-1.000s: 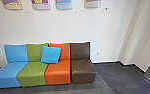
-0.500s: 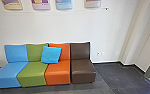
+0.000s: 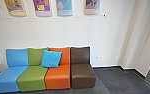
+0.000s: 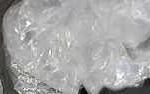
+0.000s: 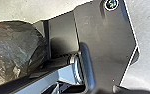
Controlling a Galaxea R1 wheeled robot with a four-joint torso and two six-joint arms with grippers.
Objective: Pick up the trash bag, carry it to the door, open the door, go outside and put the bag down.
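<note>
We face a row of colored seats (image 3: pixel 57 76), the trash bag (image 4: pixel 66 45) close before our left wrist.
It lies beside our dark plate (image 5: pixel 106 45); we cannot tell how far our left gripper or right gripper is open, or what either holds. Left of the brown seat (image 3: pixel 83 75) leans a blue cushion (image 3: pixel 51 59).

the robot's wide dark grey plate (image 5: pixel 108 45) has pale-lined, angular edges. with its white-ringed round fitting (image 5: pixel 111 4) at twelve o'clock, a smooth blue-black rounded bar (image 5: pixel 88 67) and a pale blue-grey jointed bar (image 5: pixel 43 81) lie toward seven.
</note>
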